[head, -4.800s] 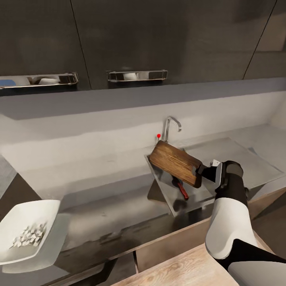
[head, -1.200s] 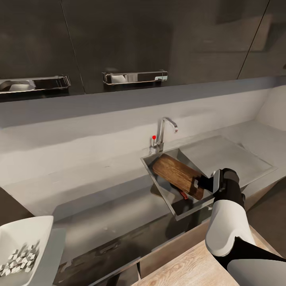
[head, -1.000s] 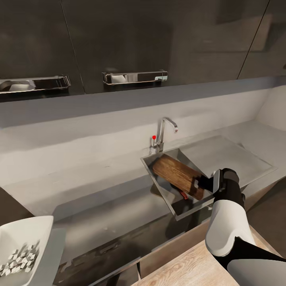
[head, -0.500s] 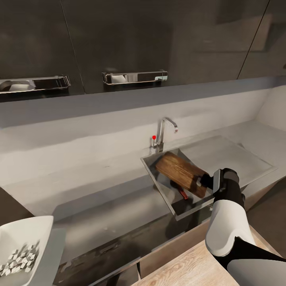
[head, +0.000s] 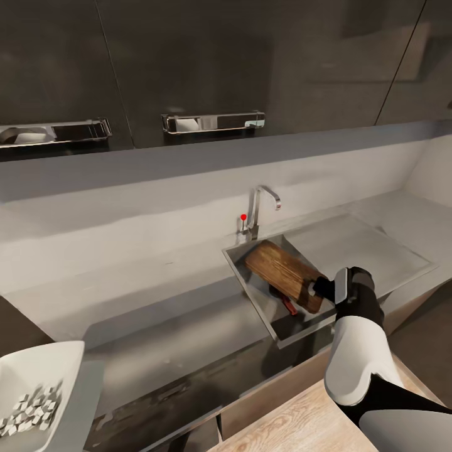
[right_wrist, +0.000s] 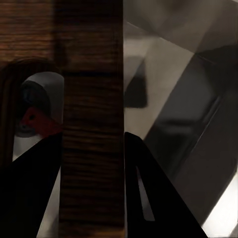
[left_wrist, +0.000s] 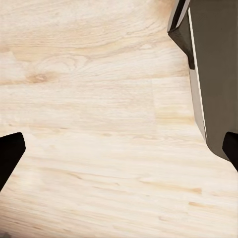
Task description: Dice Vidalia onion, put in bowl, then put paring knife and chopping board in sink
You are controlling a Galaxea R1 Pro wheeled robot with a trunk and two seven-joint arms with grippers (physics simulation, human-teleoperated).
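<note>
Grey countertop (head: 157,295); steel sink (head: 251,285); right gripper (head: 321,290) clamps chopping board (head: 282,271); left gripper agape.

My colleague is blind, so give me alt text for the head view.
The right end effector holds the chopping board tilted in the sink, over the paring knife. Diced onion lies in the bowl.

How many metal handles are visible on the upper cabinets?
2: one handle at the far left, another handle above the tap. More may lie outside the picture.
</note>
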